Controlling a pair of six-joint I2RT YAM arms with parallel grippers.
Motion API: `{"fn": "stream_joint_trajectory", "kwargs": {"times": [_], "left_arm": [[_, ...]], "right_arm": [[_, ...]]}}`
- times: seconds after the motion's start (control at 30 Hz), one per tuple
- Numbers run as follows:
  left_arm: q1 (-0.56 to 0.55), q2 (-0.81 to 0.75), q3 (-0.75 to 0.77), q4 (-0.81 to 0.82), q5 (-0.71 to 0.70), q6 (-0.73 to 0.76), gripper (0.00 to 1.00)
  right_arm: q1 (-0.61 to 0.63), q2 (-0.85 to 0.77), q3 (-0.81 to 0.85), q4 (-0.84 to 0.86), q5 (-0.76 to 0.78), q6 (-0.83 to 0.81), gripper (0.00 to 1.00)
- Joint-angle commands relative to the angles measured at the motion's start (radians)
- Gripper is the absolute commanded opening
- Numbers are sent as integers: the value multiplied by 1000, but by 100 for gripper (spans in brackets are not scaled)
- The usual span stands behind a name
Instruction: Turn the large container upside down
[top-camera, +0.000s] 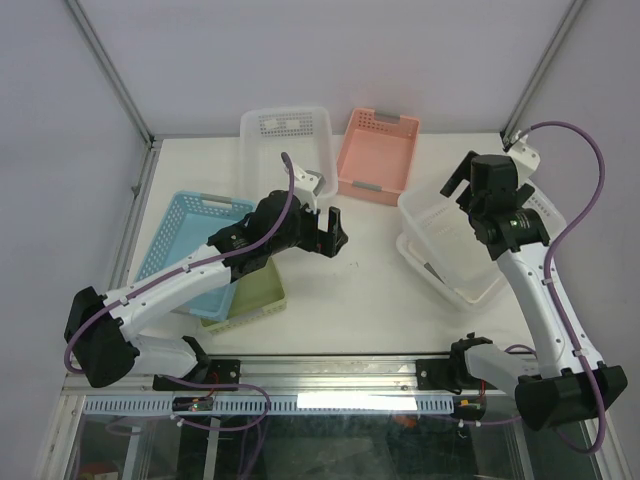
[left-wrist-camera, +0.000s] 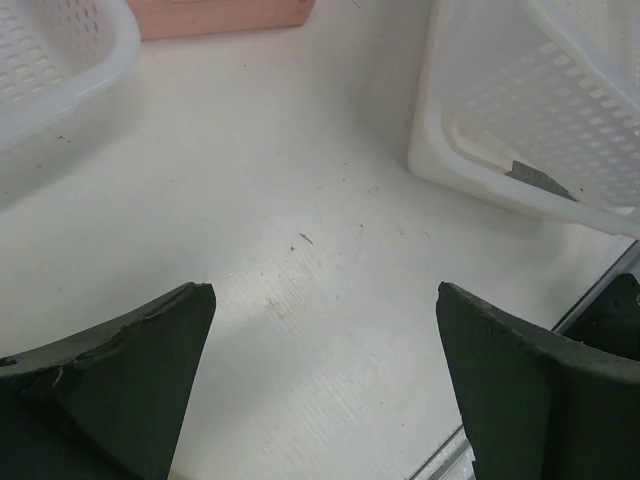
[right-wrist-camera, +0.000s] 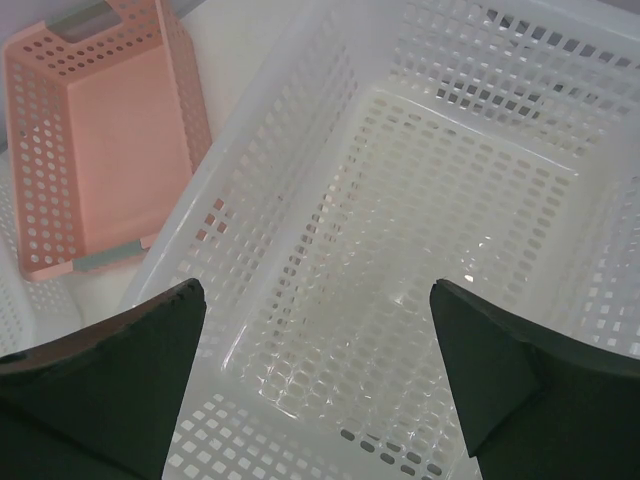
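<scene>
The large white perforated container (top-camera: 450, 250) stands upright, open side up, at the right of the table. My right gripper (top-camera: 466, 186) hovers over its far end, open and empty. In the right wrist view it (right-wrist-camera: 318, 295) looks at a slant into the container (right-wrist-camera: 430, 230), the fingers spread wide above the near wall. My left gripper (top-camera: 333, 234) is open and empty over bare table at the centre, left of the container. In the left wrist view it (left-wrist-camera: 325, 300) points at the tabletop, with the container's corner (left-wrist-camera: 540, 120) at the upper right.
A pink basket (top-camera: 378, 155) and a clear white basket (top-camera: 288, 140) stand at the back. A blue basket (top-camera: 190, 245) and a green one (top-camera: 250, 295) lie under the left arm. The table's front rail (top-camera: 330, 375) runs along the near edge.
</scene>
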Motion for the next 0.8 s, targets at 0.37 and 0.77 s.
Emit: {"fn": "stream_joint_trajectory", "kwargs": {"times": [0.37,0.77], "left_arm": [[-9,-47,23,75,-93,-22,99],[-9,-57,-10,96,97,-1,99]], "right_arm": [[-3,-75,-53,131,5,20,99],[-2,114,151,45,-149,95,99]]}}
